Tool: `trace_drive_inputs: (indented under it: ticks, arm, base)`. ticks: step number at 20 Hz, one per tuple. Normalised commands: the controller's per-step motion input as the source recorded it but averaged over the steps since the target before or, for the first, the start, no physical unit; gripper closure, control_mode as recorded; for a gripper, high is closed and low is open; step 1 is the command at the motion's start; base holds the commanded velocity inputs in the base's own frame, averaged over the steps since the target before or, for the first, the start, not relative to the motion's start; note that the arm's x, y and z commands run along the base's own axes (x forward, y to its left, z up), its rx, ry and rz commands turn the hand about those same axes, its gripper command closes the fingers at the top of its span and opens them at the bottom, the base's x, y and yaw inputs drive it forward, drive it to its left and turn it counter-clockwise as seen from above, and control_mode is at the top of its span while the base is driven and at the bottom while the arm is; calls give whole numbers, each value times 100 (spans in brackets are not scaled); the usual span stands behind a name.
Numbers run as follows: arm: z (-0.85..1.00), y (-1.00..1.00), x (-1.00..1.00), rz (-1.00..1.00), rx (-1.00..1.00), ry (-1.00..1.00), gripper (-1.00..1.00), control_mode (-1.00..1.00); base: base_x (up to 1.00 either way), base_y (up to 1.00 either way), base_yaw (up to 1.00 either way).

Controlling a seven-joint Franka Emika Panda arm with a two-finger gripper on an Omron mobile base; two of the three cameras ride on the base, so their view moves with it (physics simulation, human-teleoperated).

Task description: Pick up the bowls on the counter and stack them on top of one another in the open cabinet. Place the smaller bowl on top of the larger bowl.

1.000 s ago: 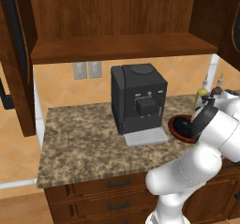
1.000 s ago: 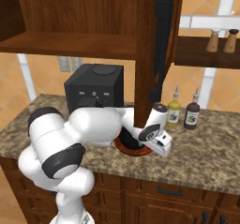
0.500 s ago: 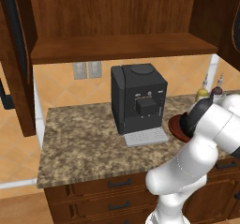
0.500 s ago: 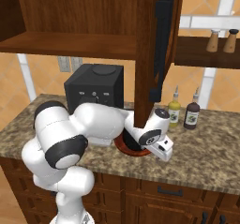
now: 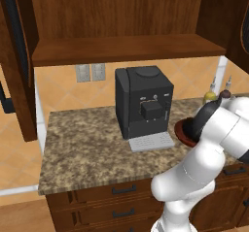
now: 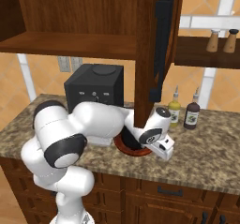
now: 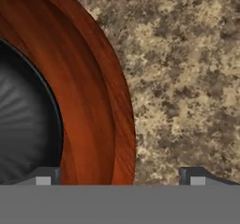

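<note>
Two claw (image 7: pixel 119 176) tips straddling larger bowl (image 7: pixel 96 101) rim

A black coffee machine (image 5: pixel 143 105) stood toward the back of the granite top, a grey drip tray (image 5: pixel 151 141) at its foot. Two wall outlets (image 5: pixel 90 72) were behind it. To its right stood a yellow-green bottle (image 6: pixel 174 111) and a dark brown bottle (image 6: pixel 191 115). Two wooden shakers (image 6: pixel 221 40) sat on a side shelf (image 6: pixel 206 52).

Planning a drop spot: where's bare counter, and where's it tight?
Free: the counter left of the coffee machine, out to its left edge, and the cabinet shelf above. Crowded: right of the machine, where the brown bowl, the arm and the bottles sit close.
</note>
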Motion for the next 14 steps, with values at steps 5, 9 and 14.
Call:
trace_drive_inputs:
  ticks: [5,9,14]
  arm:
    - [15,0,0,-3,6,-11,-100,-100]
    - [0,0,0,-7,12,-14,-100,-100]
    - [0,0,0,-5,6,-8,-100,-100]
  base:
    - [0,0,0]
    - [0,0,0]
    - [0,0,0]
